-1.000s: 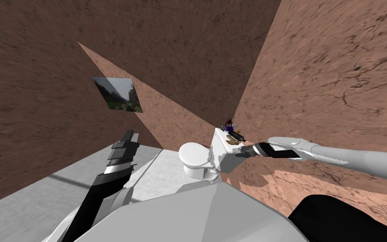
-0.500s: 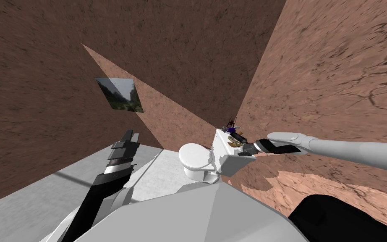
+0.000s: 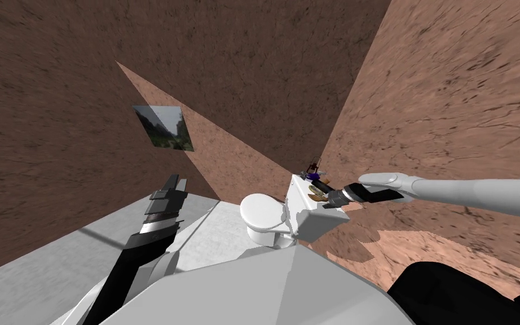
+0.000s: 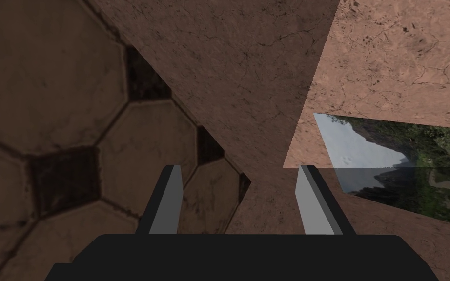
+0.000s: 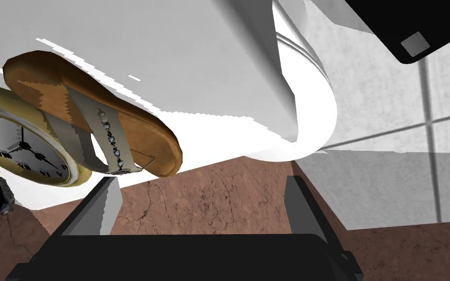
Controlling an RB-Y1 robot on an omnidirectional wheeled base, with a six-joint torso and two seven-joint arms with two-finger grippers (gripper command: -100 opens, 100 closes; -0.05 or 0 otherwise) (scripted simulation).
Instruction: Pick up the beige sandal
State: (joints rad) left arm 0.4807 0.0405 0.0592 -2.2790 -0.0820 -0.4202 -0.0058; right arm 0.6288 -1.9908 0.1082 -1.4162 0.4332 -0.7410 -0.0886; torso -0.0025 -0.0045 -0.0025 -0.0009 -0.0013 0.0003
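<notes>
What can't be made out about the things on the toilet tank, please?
One end of the sandal: hidden behind the clock, right wrist view.
The clock's other side: cut off by that view's edge.
Dark and purple things beyond them: too small, head view.
Whether the right gripper touches the sandal: unclear.

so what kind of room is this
Probably a bathroom: a white toilet with its tank by the brown wall, and a grey tiled floor.
</notes>
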